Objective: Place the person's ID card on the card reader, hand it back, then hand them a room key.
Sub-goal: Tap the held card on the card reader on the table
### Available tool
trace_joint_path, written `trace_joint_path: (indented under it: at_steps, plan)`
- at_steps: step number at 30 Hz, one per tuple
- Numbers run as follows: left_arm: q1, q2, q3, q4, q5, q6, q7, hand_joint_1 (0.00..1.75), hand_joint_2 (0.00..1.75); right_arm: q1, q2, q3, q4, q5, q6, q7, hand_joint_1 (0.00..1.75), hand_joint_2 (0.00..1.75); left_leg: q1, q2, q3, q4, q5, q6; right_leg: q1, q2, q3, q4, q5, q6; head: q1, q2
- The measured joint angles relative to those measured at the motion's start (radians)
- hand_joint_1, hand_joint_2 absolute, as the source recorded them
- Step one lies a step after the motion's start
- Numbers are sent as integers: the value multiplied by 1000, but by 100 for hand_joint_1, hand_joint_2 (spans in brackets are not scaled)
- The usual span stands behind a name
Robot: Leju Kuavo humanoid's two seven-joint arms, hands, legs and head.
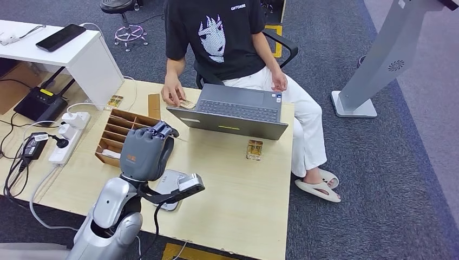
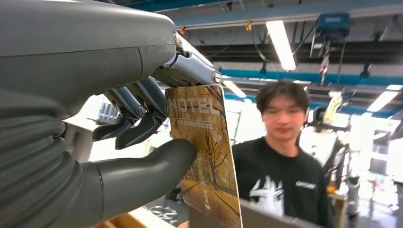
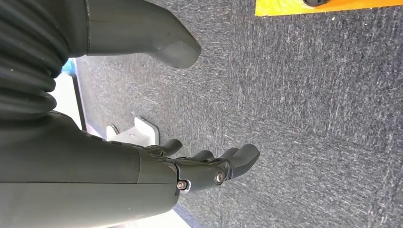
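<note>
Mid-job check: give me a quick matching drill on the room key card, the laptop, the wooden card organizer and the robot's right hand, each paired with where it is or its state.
Things:
1. room key card
2. laptop
3. card organizer
4. right hand

Places or states:
A. open on the table in front of the seated person
B. empty, fingers apart, above grey carpet
C. pinched in the left hand, printed HOTEL
D. on the table beside the left hand, with slotted rows

Pairs: 1-C, 2-A, 3-D, 4-B
</note>
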Motion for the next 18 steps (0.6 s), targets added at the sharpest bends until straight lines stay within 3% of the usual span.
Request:
trace_joint_path:
  at_steps: [13, 18]
  plan:
    - [-3, 4, 0, 91, -32, -7, 25, 175, 175, 0, 2, 0, 0, 13, 2, 1, 0, 175, 0, 0, 0, 0, 0, 0, 0, 0, 0, 0, 0, 0, 0, 0]
    - [-11, -9, 0, 186, -94, -12, 45, 175, 175, 0, 6, -1, 0, 27, 5, 2, 0, 175, 0, 0, 0, 0, 0, 0, 0, 0, 0, 0, 0, 0, 0, 0]
